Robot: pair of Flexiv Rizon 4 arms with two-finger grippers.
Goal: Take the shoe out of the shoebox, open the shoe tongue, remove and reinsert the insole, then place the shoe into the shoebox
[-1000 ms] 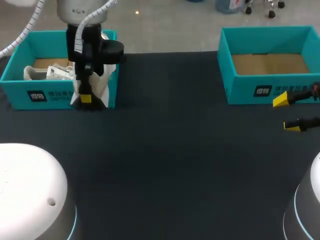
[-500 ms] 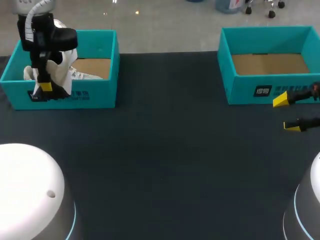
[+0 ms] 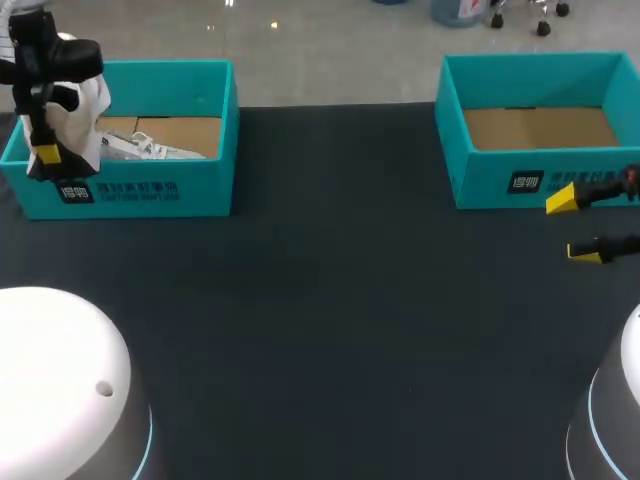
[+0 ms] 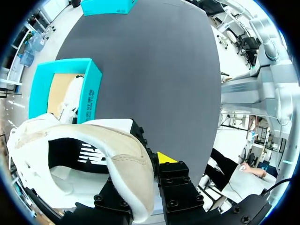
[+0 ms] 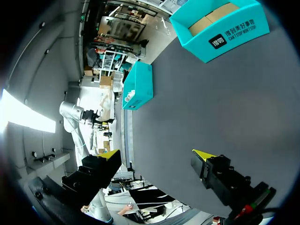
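My left gripper is shut on the heel collar of a white shoe, which hangs above the left end of the left teal shoebox. In the left wrist view the white shoe, with a white logo on the black lining inside its opening, is pinched between the fingers of the left gripper, and the shoebox lies beneath and ahead. A second white shoe lies inside that box. My right gripper stands open and empty near the table's right edge, in front of the right shoebox.
The right teal shoebox shows only its cardboard floor. Dark table surface stretches between the two boxes and toward the front. The right gripper has nothing between its fingers.
My left arm has carried the shoe leftward, from the front right corner of the left box to above its left end. The right arm has not moved.
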